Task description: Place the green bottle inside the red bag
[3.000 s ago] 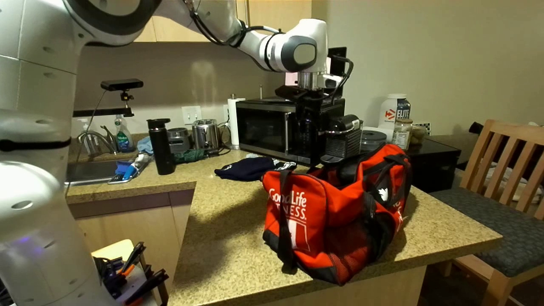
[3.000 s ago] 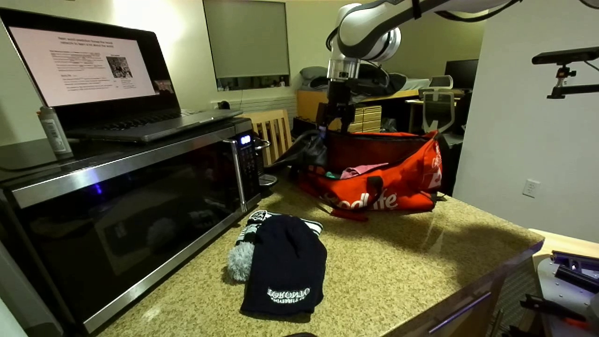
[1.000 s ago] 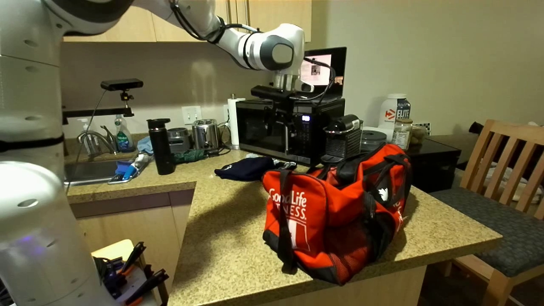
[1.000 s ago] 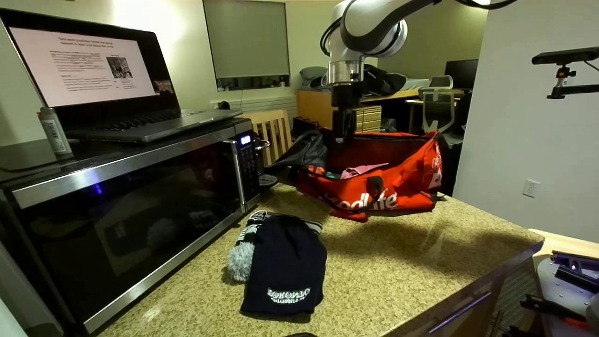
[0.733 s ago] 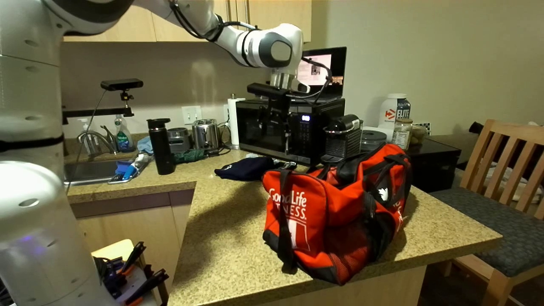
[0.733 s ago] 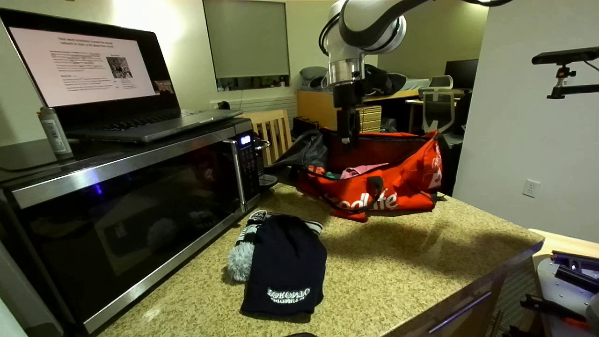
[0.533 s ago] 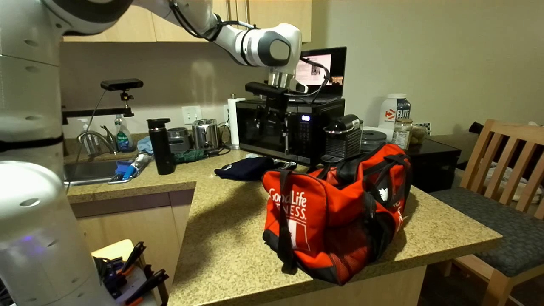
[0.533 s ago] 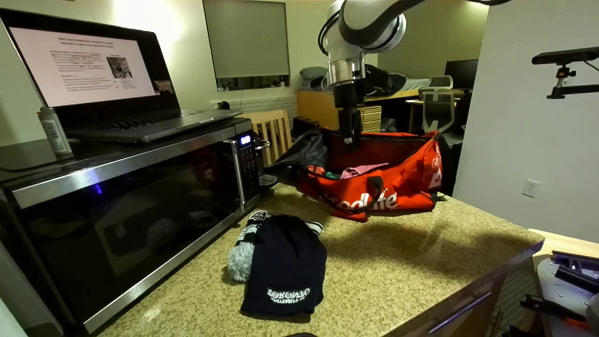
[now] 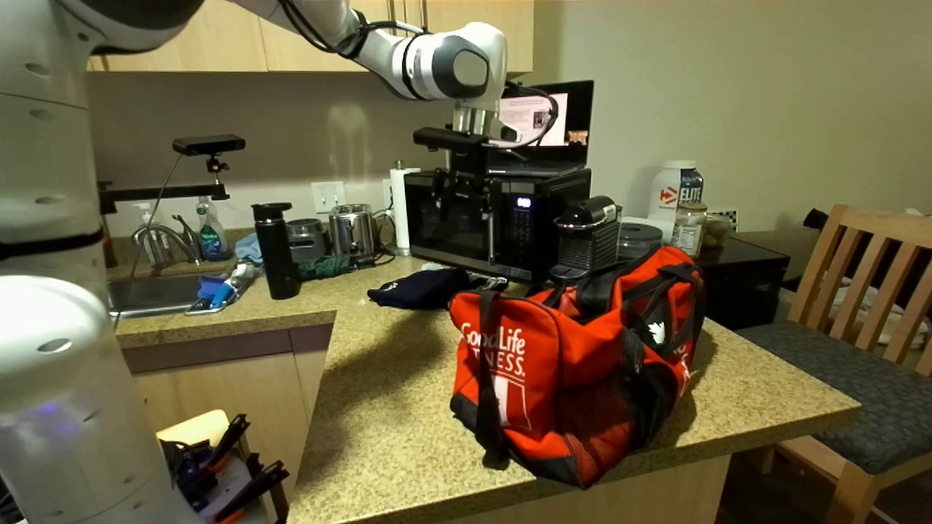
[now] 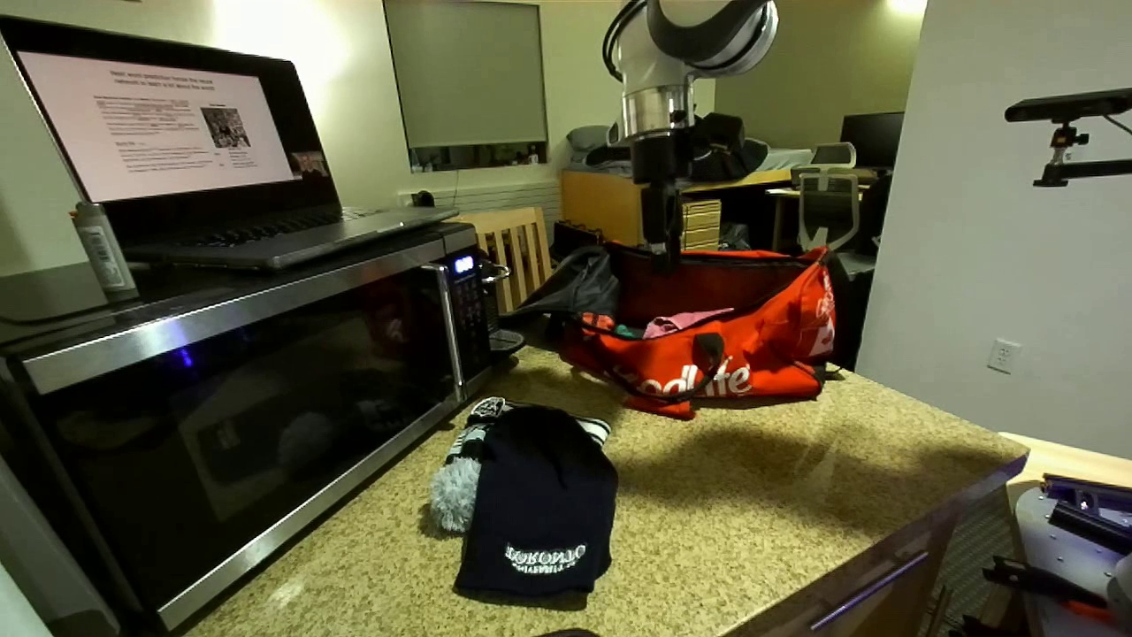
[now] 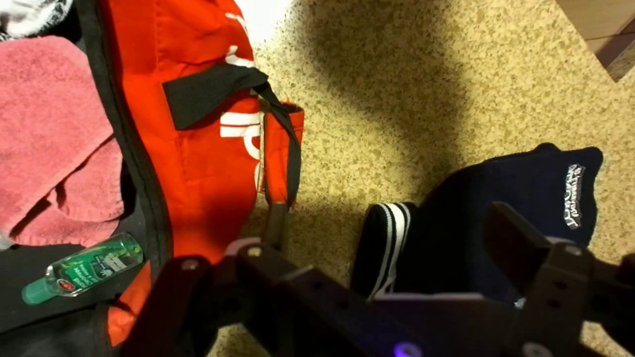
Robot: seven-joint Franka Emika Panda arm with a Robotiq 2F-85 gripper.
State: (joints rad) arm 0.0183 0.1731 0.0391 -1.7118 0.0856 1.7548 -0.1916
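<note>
Green bottle (image 11: pixel 85 268), apparently hand sanitiser, lying on its side inside the red duffel bag (image 11: pixel 198 163), on dark lining at the left of the wrist view. Its base sits just beside the black-trimmed rim (image 11: pixel 133 153) and its cap points away from it; a pink towel (image 11: pixel 54 129) lies next to it, though contact between the two cannot be told. In an exterior view only a small patch of green shows within the open mouth. A black handle strap (image 11: pixel 208 89) droops over the outer wall, and the bag stands on the speckled countertop (image 9: pixel 437 451). The gripper (image 11: pixel 387 218) hangs above the counter, to the right of the bag in the wrist view, its jaws well apart with nothing between them. Farther right lies a navy knit hat (image 11: pixel 526 188) with white lettering, partly covering a striped knit item (image 11: pixel 397 233) with a grey pompom (image 10: pixel 455 495). At the left of an exterior view stands a microwave (image 10: pixel 265 425) bearing a laptop (image 10: pixel 230 177). Judged from this arrangement, the placement is complete: the bottle is in the bag, free of the fingers. Nothing of the stated task appears left, save perhaps parking the arm; closing the bag is not asked.
</note>
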